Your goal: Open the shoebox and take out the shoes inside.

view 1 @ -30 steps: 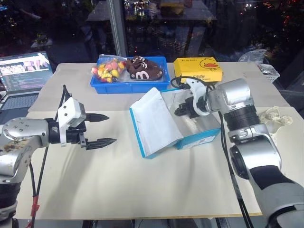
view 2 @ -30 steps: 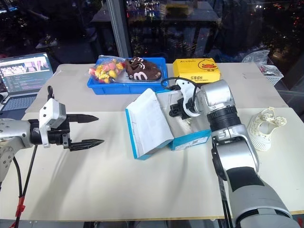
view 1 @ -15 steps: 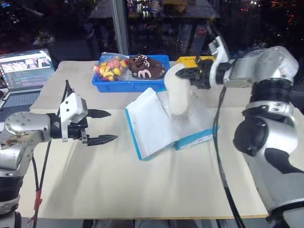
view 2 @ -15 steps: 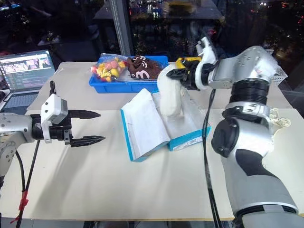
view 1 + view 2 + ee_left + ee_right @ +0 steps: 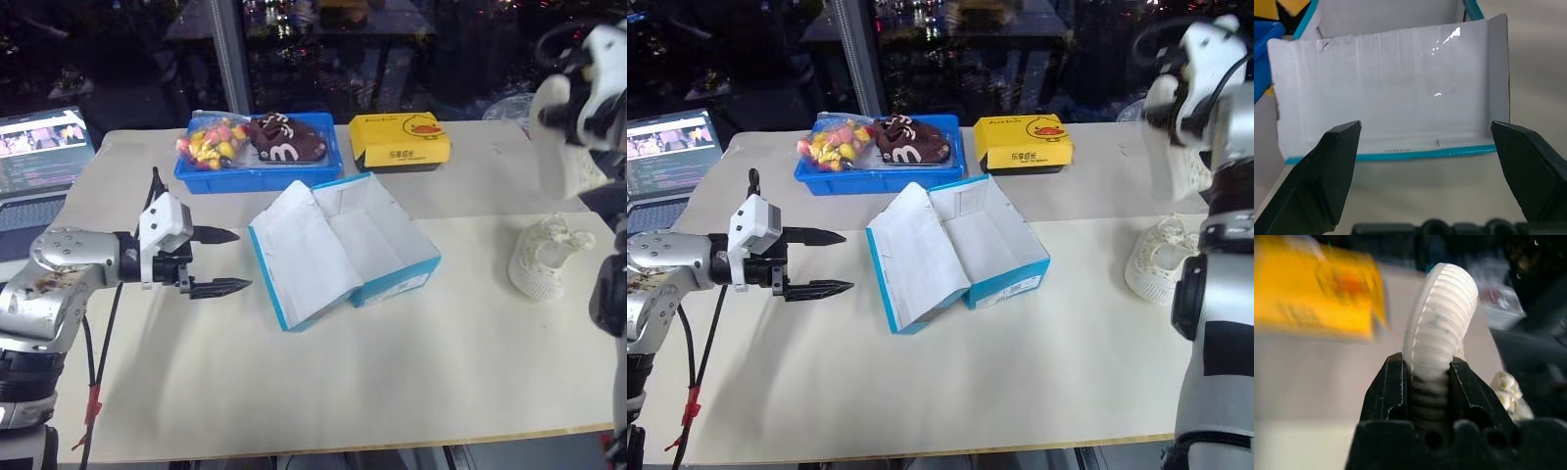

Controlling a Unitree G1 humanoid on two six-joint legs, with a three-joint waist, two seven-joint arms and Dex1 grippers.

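Left eye view, shoebox (image 5: 343, 250): open mid-desk (image 5: 294, 392), lid folded toward left claw, white inside now bare.
Right claw (image 5: 1431, 382): clamped on a cream shoe (image 5: 1440, 328), swung up and out to the desk's right end, away from the box where it reached a second ago.
Other shoe (image 5: 544, 259): resting on the desk at right, well apart from box.
Left claw (image 5: 220, 262): spread wide, holding nothing, hovering just beside the lid.
Meaning: likely both shoes out; only set-down left.

bare table (image 5: 294, 382) before shoebox (image 5: 343, 250), raised lid facing left fingers (image 5: 217, 261)
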